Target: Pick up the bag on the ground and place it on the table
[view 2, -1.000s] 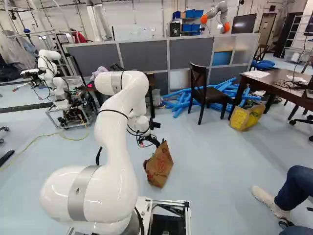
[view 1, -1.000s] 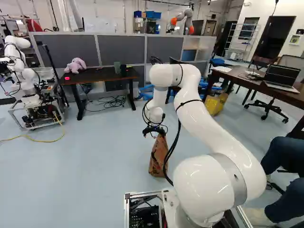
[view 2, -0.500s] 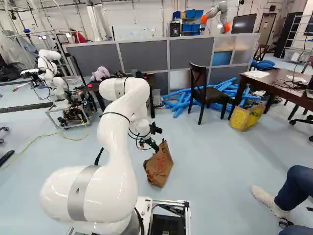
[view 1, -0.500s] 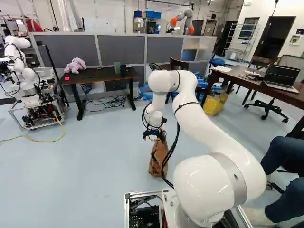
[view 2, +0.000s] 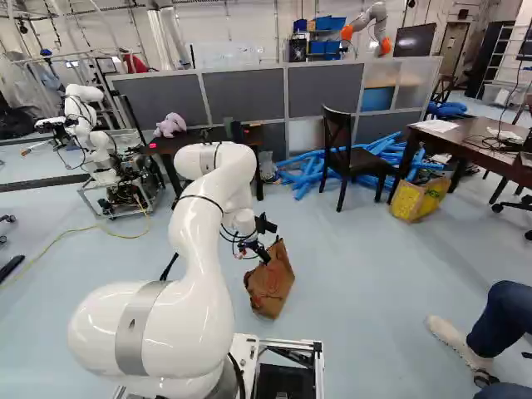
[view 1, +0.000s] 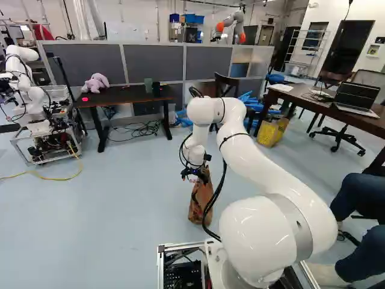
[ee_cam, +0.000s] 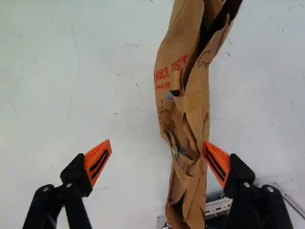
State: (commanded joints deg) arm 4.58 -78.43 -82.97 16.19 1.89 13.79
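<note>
Brown paper bag (view 2: 270, 287) on the floor (view 1: 108, 211), gripper (view 2: 263, 252) spread above it

White arm (view 2: 195, 249) reaches ahead from its base and bends down so that the gripper hangs over the bag's top. Seen from the wrist, the two fingers of the gripper (ee_cam: 157, 141) stand wide apart, and the bag's long, crumpled top runs through the gap between their orange pads (ee_cam: 97, 162) and on ahead of them. It lies well off centre: one edge is right beside the pad of the finger nearer the base's metal frame (ee_cam: 218, 206), so close that I cannot tell whether they touch. A broad strip of floor separates the bag from the other finger, so nothing is pinched. Red print marks one side of the bag, and its base rests on the floor.

Farther off, at the left of the left base view, a black-topped table (view 1: 123, 96) stands in front of the grey partition (view 1: 153, 63). Its left front corner has a small red thing (view 1: 85, 99) near it; a pink plush toy (view 1: 96, 83) sits behind that, and a green cup (view 1: 148, 85) is towards the right end, near the far edge. At the right of that view, a laptop (view 1: 358, 96) rests on a brown table (view 1: 301, 99). A yellow box (view 2: 407, 199) is on the floor beside the brown table's left end.
</note>
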